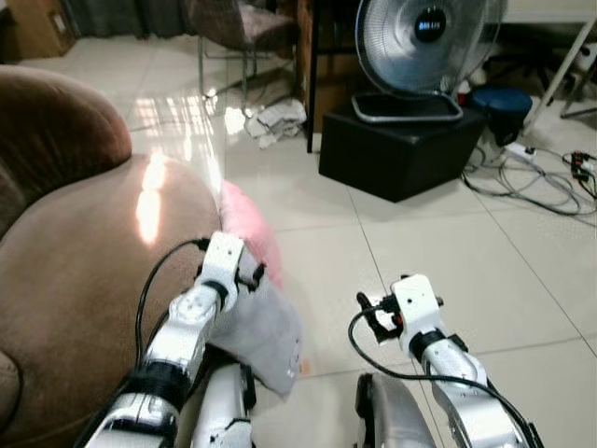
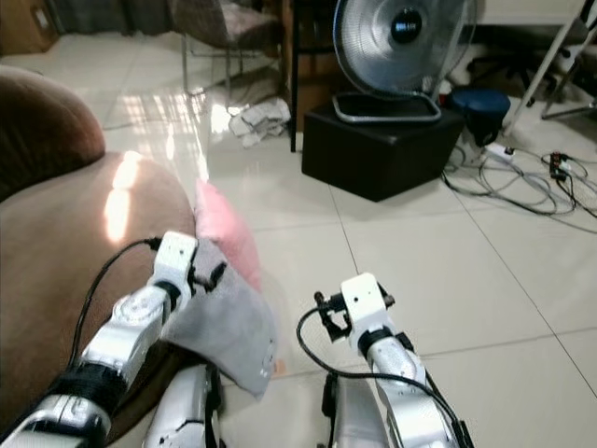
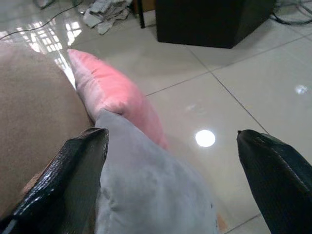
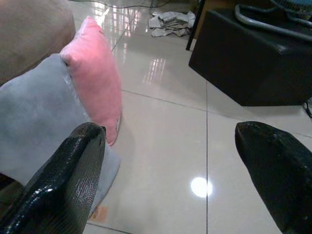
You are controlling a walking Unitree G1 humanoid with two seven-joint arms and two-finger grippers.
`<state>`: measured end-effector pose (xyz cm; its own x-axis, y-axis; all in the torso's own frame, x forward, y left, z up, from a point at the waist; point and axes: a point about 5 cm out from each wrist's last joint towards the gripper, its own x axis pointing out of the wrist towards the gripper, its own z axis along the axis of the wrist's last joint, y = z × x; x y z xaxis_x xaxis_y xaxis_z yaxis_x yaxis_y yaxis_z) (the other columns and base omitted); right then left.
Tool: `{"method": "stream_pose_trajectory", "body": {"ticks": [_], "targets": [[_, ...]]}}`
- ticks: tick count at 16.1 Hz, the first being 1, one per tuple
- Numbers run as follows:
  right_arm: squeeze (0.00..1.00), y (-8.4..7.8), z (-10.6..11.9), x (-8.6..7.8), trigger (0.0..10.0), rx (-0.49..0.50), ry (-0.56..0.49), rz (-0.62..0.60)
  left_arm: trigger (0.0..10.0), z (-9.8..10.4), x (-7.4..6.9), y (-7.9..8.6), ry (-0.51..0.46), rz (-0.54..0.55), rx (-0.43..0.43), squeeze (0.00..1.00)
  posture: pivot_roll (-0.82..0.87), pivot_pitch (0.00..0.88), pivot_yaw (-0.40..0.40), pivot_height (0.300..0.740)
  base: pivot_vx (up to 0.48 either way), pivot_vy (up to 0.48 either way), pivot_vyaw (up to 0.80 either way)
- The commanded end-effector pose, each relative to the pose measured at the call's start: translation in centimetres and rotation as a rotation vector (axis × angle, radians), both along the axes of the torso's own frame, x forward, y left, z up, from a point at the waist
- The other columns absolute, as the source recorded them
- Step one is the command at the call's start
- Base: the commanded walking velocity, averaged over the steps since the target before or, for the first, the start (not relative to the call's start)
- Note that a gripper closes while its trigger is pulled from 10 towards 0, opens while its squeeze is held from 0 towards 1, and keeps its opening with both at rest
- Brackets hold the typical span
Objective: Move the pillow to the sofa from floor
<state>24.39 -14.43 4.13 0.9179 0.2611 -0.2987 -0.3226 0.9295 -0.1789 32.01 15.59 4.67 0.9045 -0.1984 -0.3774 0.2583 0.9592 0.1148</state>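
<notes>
Two pillows lean against the brown sofa [image 1: 84,271], and we take that sofa as our landmark. Nearest to us, our left gripper [image 3: 175,161] hangs at the sofa's front edge, right over the grey pillow [image 1: 266,336]; its fingers [image 3: 73,170] are spread wide and grasp nothing, one finger lying beside the grey fabric. Our right gripper [image 4: 175,170] hovers over the tiled floor [image 1: 448,261], off to the side of the sofa and apart from both pillows, its black fingers [image 4: 68,180] likewise spread and empty. The grey pillow stands on the floor, propped against the sofa's front. Just beyond it, the pink pillow [image 1: 250,229] also leans on the sofa's side, touching the grey one, its lower edge on the tiles. Farther from the sofa, a black box [image 1: 401,149] sits on the floor with a fan [image 1: 420,51] standing on top. Crumpled cloth [image 1: 275,121] lies near the box, and cables [image 1: 541,182] trail across the tiles on its far side.
</notes>
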Motion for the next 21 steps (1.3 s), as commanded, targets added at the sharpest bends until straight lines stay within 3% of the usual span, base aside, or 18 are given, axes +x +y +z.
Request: {"method": "stream_pose_trajectory", "body": {"ticks": [1,2,3,8,9,10,16,19,21], "targets": [[0.00,0.2,0.0,-0.3,10.0,-0.004,0.012,0.010,10.0,0.3,0.4,0.6,-0.021,0.060,-0.023,0.76,0.03,0.088,0.004,0.560,0.000,0.000,0.00],[0.00,0.2,-0.1,-0.4,10.0,-0.007,0.015,0.012,10.0,0.3,0.5,0.7,-0.025,0.071,-0.030,0.76,0.03,0.092,0.004,0.555,0.000,0.000,0.00],[0.00,0.4,-0.1,-0.7,10.0,-0.010,0.018,0.024,10.0,0.0,0.6,0.9,-0.002,0.090,-0.025,0.00,0.02,0.109,0.005,0.545,0.000,0.000,0.00],[0.00,0.3,0.8,-2.7,10.0,-0.035,0.016,0.056,10.0,-1.5,0.4,1.3,0.047,0.093,0.055,0.00,-0.07,0.202,0.018,0.522,0.000,0.000,0.00],[0.00,0.4,1.0,-3.3,10.0,-0.032,0.014,0.057,10.0,-1.5,0.4,1.5,0.051,0.103,0.032,0.12,-0.08,0.213,0.008,0.522,0.000,0.000,0.00],[0.00,0.5,1.5,-3.4,10.0,-0.024,0.009,0.062,10.0,-1.3,0.6,1.3,0.059,0.097,-0.015,1.00,-0.10,0.224,-0.002,0.522,0.000,0.000,0.00],[0.00,0.8,2.3,-3.3,10.0,-0.015,-0.011,0.090,10.0,-0.8,1.2,1.4,0.039,0.121,-0.006,1.00,-0.11,0.273,-0.012,0.522,0.000,0.000,0.00],[0.00,1.3,3.4,-3.7,10.0,-0.037,-0.041,0.127,10.0,1.2,1.6,7.9,-0.067,0.426,0.262,1.00,-0.16,0.312,-0.020,0.522,0.000,0.000,0.00],[0.00,1.6,3.8,-4.4,10.0,-0.028,-0.037,0.152,10.0,1.8,1.5,9.4,-0.101,0.488,0.299,1.00,-0.18,0.327,-0.024,0.522,0.000,0.000,0.00]]}}
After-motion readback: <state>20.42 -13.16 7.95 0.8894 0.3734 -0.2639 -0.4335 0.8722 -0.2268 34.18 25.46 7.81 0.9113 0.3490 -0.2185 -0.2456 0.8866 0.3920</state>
